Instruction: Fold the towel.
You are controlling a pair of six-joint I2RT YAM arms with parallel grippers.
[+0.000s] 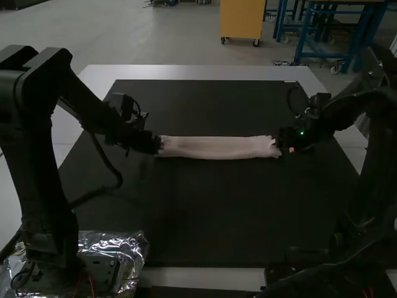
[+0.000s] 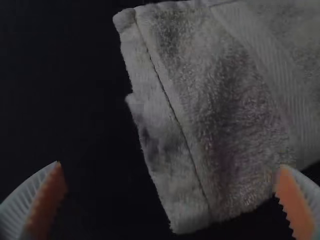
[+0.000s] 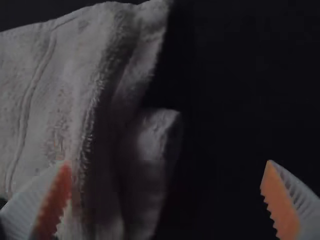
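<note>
A black mat (image 1: pixel 217 211) lies by crinkled foil (image 1: pixel 134 246).

From here I count two robot arms, one left arm (image 1: pixel 40 143) and one right arm (image 1: pixel 379 149). They carry two grippers between them: one left gripper (image 1: pixel 155 145), one right gripper (image 1: pixel 283 144). Each has two ribbed white fingers (image 2: pixel 17 207), so four, and each finger bears one orange pad (image 3: pixel 279 200), four again. There's one towel (image 1: pixel 214 148), one black mat (image 1: pixel 205 214), one table (image 1: pixel 198 73), one crinkled silvery sheet (image 1: pixel 133 245) and one small green light (image 1: pixel 302 132).
</note>
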